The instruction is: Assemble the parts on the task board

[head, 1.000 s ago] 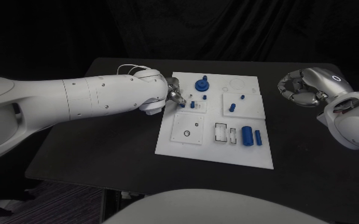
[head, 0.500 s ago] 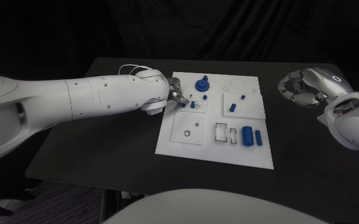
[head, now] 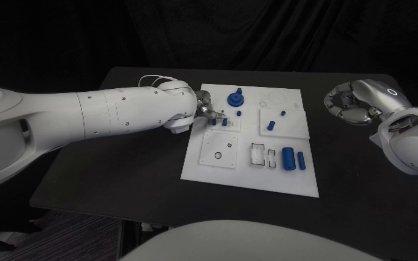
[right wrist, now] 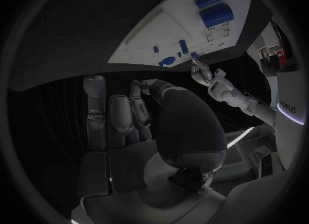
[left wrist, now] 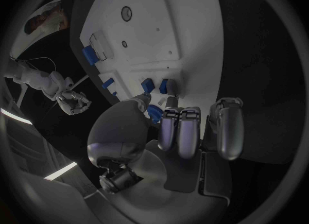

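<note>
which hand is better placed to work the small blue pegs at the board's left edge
Left. The left hand has its fingertips right at the small blue pegs on the task board. The right hand hangs off the board's right side with fingers curled.

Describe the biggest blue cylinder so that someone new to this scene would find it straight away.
Start at the white task board mid-table and go to its near right corner. Two blue cylinders lie there side by side. The biggest blue cylinder is the thicker one, next to the empty rectangular slots; its neighbour is thinner.
</note>
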Action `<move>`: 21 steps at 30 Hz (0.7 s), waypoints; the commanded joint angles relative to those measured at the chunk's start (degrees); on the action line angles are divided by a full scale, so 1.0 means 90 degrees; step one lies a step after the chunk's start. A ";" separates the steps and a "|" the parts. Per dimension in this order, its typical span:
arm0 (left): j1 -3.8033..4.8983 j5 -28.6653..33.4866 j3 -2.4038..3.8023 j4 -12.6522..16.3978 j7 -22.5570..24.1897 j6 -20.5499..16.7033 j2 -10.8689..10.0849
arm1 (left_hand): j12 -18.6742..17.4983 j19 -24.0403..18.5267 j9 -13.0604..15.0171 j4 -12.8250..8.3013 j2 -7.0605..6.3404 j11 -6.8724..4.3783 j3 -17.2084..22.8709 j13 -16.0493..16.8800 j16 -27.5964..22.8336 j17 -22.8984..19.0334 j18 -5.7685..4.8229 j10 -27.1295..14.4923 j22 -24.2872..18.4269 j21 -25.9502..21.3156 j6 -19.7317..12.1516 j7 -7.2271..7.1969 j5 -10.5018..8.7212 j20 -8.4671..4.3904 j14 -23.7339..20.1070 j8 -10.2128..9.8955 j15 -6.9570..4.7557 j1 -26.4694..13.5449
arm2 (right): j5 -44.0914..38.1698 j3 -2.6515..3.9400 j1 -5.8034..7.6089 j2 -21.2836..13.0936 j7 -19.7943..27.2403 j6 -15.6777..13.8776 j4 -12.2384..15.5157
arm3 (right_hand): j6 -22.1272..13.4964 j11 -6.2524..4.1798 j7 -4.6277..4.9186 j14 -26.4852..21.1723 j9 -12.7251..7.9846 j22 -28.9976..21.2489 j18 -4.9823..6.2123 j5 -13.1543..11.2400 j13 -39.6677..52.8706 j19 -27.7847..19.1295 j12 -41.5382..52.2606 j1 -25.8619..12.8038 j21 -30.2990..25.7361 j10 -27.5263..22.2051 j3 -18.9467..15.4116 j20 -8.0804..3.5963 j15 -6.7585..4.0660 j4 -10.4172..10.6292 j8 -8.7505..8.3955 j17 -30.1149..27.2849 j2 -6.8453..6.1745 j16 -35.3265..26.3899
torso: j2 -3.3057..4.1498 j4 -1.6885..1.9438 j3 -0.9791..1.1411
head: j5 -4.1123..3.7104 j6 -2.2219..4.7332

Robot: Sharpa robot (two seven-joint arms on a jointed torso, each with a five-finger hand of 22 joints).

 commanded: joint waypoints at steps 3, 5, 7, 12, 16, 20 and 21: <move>-0.0018 -0.0024 0.0003 0.0001 -0.0002 0.0104 -0.0012 | 0.0007 0.0174 0.0420 -0.0007 0.0207 -0.0039 -0.0242 0.1610 0.0017 0.1676 0.0085 0.0575 0.1314 -0.0021 0.0160 -0.0081 0.0095 -0.0023 0.0649 0.0363 -0.0018 -0.0146 | -0.0039 0.0006 -0.0018 -0.0009 -0.0127 0.0020 0.0000 | -0.0005 -0.0006 0.0002 -0.0025 0.0007 0.0496 -0.0001 0.0018 0.0000 0.0008 -0.0022 0.0074 -0.0025 -0.0032 0.0007 -0.0024 -0.0024 -0.0032 0.0029 0.0000 0.0012 -0.0020 | -0.0002 0.0002 0.0005 | -0.0005 -0.0001; -0.0019 -0.0024 0.0003 -0.0002 -0.0035 0.0074 -0.0020 | 0.0012 0.0179 0.0910 -0.0005 0.0279 -0.0063 -0.0386 0.1611 0.0017 0.1676 0.0084 0.0579 0.1314 -0.0023 -0.0048 -0.0104 0.0153 -0.0054 0.0649 0.0703 -0.0042 -0.0106 | -0.0039 0.0006 -0.0020 -0.0010 -0.0126 0.0023 0.0000 | -0.0005 -0.0006 0.0002 -0.0025 0.0007 0.0496 -0.0001 0.0018 0.0000 0.0008 -0.0022 0.0074 -0.0025 -0.0032 0.0007 -0.0024 -0.0024 -0.0032 0.0029 0.0000 0.0012 -0.0020 | 0.0000 0.0002 0.0004 | -0.0002 -0.0001; -0.0019 -0.0024 0.0003 -0.0006 -0.0057 0.0042 -0.0030 | 0.0037 0.0190 0.1170 0.0008 0.0369 -0.0070 -0.0469 0.1622 0.0017 0.1676 0.0082 0.0595 0.1319 -0.0010 -0.0181 -0.0111 0.0222 -0.0064 0.0649 0.0894 -0.0046 -0.0122 | -0.0039 0.0006 -0.0021 -0.0011 -0.0126 0.0025 0.0000 | -0.0005 -0.0006 0.0002 -0.0025 0.0007 0.0496 -0.0001 0.0018 0.0000 0.0008 -0.0022 0.0074 -0.0025 -0.0032 0.0007 -0.0024 -0.0024 -0.0032 0.0029 0.0000 0.0012 -0.0020 | 0.0000 0.0003 0.0003 | -0.0005 -0.0001; -0.0020 -0.0024 0.0003 -0.0007 -0.0011 -0.0159 -0.0064 | 0.0065 0.0209 0.1410 0.0029 0.0532 -0.0079 -0.0577 0.1634 0.0017 0.1676 0.0074 0.0612 0.1328 0.0020 -0.0292 -0.0118 0.0347 -0.0071 0.0649 0.1086 -0.0057 -0.0263 | -0.0039 0.0006 -0.0022 -0.0013 -0.0124 0.0030 0.0000 | -0.0006 -0.0004 0.0004 -0.0028 0.0009 0.0495 0.0000 0.0017 -0.0005 0.0006 -0.0027 0.0074 -0.0033 -0.0036 0.0006 -0.0024 -0.0023 -0.0036 0.0030 -0.0008 0.0010 -0.0028 | -0.0001 -0.0001 0.0001 | -0.0006 -0.0001; -0.0019 -0.0024 0.0003 0.0007 0.0345 -0.0627 -0.0105 | 0.0095 0.0224 0.1596 0.0038 0.0755 -0.0086 -0.0776 0.1647 0.0017 0.1676 0.0068 0.0631 0.1337 0.0048 -0.0384 -0.0125 0.0789 -0.0079 0.0649 0.1259 -0.0066 -0.0624 | -0.0039 0.0006 -0.0023 -0.0018 -0.0123 0.0031 0.0002 | -0.0006 -0.0004 0.0004 -0.0028 0.0009 0.0495 0.0000 0.0017 -0.0005 0.0006 -0.0027 0.0074 -0.0033 -0.0036 0.0006 -0.0024 -0.0023 -0.0036 0.0030 -0.0008 0.0010 -0.0028 | 0.0002 0.0002 -0.0002 | -0.0012 -0.0001; -0.0019 -0.0024 0.0004 0.0031 0.0976 -0.1232 -0.0141 | 0.0129 0.0232 0.1614 0.0030 0.0788 -0.0070 -0.0963 0.1662 0.0017 0.1676 0.0060 0.0651 0.1347 0.0078 -0.0567 -0.0105 0.0947 -0.0074 0.0649 0.1378 -0.0054 -0.0659 | -0.0039 0.0006 -0.0024 -0.0026 -0.0127 0.0042 0.0005 | -0.0008 -0.0003 0.0005 -0.0030 0.0010 0.0492 0.0002 0.0016 -0.0014 0.0003 -0.0037 0.0074 -0.0044 -0.0043 0.0006 -0.0024 -0.0023 -0.0038 0.0030 -0.0012 0.0011 -0.0032 | -0.0001 0.0005 -0.0001 | -0.0021 -0.0001; -0.0019 -0.0024 0.0004 0.0041 0.1181 -0.1430 -0.0152 | 0.0138 0.0236 0.1613 0.0027 0.0784 -0.0065 -0.0997 0.1666 0.0017 0.1676 0.0057 0.0657 0.1351 0.0091 -0.0609 -0.0099 0.0938 -0.0070 0.0649 0.1398 -0.0050 -0.0641 | -0.0039 0.0006 -0.0024 -0.0028 -0.0128 0.0045 0.0006 | -0.0008 -0.0003 0.0005 -0.0030 0.0010 0.0492 0.0002 0.0016 -0.0014 0.0003 -0.0037 0.0074 -0.0044 -0.0043 0.0006 -0.0024 -0.0023 -0.0038 0.0030 -0.0012 0.0011 -0.0032 | -0.0001 0.0005 -0.0001 | -0.0020 -0.0001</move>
